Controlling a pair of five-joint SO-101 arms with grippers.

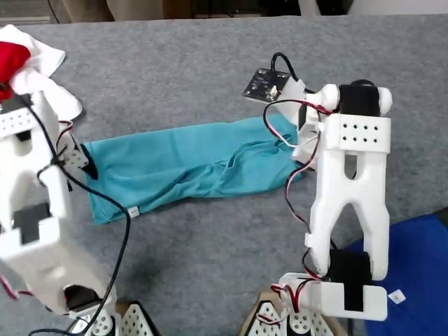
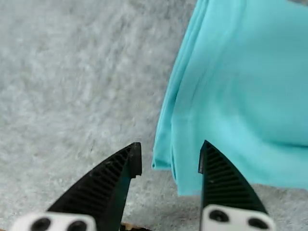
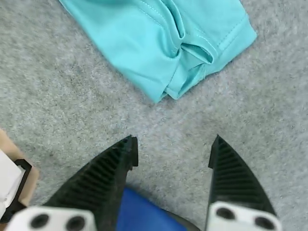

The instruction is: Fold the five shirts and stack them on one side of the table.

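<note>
A teal shirt (image 1: pixel 196 168) lies folded into a long strip across the grey table. My left gripper (image 1: pixel 85 162) is at its left end. In the left wrist view the left gripper (image 2: pixel 169 156) stands open just above the table, with a corner of the teal shirt (image 2: pixel 240 96) between its fingertips. My right arm (image 1: pixel 350 140) stands over the strip's right end. There the right gripper (image 3: pixel 173 147) is open and empty above bare table, a short way off the teal shirt's (image 3: pixel 159 43) hemmed end.
A blue shirt (image 1: pixel 409 259) lies at the table's near right corner and shows as the blue cloth (image 3: pixel 139 211) under the right gripper. White cloth (image 1: pixel 42 63) and red cloth (image 1: pixel 10 59) are heaped at the far left corner.
</note>
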